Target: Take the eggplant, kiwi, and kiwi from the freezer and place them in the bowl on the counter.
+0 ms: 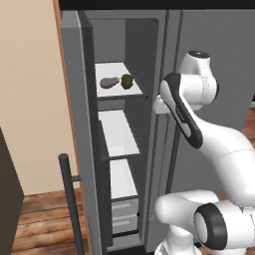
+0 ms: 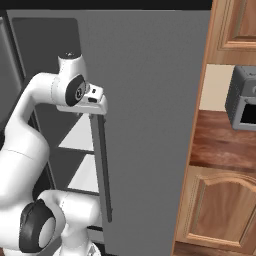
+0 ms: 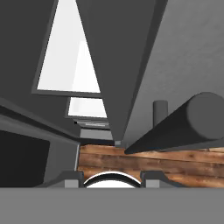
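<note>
Eggplant (image 1: 109, 82) is lying on the freezer's (image 1: 87, 124) top white shelf, long axis running side to side across the shelf with its green stem end pointing right toward a kiwi (image 1: 127, 81) sitting just beside it. I'm seeing the arm bending up and over, wrist sitting beside the right door's black bar handle (image 2: 102, 165), hand aiming down along it toward the wooden floor (image 3: 144, 164). I'm watching the gripper (image 3: 112, 177) fingertips standing apart, nothing between them.

second kiwi hidden | fingers (image 3: 72, 178) cut by bottom edge, gap unclear | toaster oven (image 2: 244, 100) cropped right
</note>
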### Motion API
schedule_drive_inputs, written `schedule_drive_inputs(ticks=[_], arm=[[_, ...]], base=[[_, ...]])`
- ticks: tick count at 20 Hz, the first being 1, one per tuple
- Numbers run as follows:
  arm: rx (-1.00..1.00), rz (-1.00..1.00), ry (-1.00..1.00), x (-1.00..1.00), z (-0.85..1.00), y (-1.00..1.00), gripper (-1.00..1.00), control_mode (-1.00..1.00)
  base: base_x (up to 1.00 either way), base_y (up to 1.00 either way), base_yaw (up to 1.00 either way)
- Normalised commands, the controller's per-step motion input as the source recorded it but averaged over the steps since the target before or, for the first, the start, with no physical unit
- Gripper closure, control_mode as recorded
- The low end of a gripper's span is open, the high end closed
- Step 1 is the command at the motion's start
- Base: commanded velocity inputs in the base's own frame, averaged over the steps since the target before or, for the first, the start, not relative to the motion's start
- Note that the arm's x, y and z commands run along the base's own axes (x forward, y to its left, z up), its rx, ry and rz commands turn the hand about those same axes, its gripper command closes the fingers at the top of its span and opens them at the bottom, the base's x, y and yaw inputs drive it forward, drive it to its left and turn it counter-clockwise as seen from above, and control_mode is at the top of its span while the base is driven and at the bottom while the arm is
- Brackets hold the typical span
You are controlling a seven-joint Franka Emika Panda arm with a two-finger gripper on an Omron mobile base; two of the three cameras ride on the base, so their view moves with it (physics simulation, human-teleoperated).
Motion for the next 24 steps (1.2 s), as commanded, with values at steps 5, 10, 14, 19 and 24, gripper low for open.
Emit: schedule_drive_inputs(ticks=[5, 10, 14, 19, 24], arm=[[0.00, 0.00, 0.00, 0.00, 0.00, 0.00, -1.00, -1.00], [0.00, 0.00, -0.09, -0.31, 0.00, 0.00, -1.00, -1.00], [0.00, 0.00, -0.19, -0.41, 0.00, 0.09, -1.00, -1.00], [0.00, 0.00, -0.33, -0.39, 0.24, 0.11, -1.00, -1.00], [-0.01, 0.00, -0.16, -0.02, 0.69, 0.37, -1.00, -1.00]], base=[[0.00, 0.00, 0.00], [0.00, 0.00, 0.00], [0.00, 0.00, 0.00], [0.00, 0.00, 0.00], [0.00, 0.00, 0.00]])
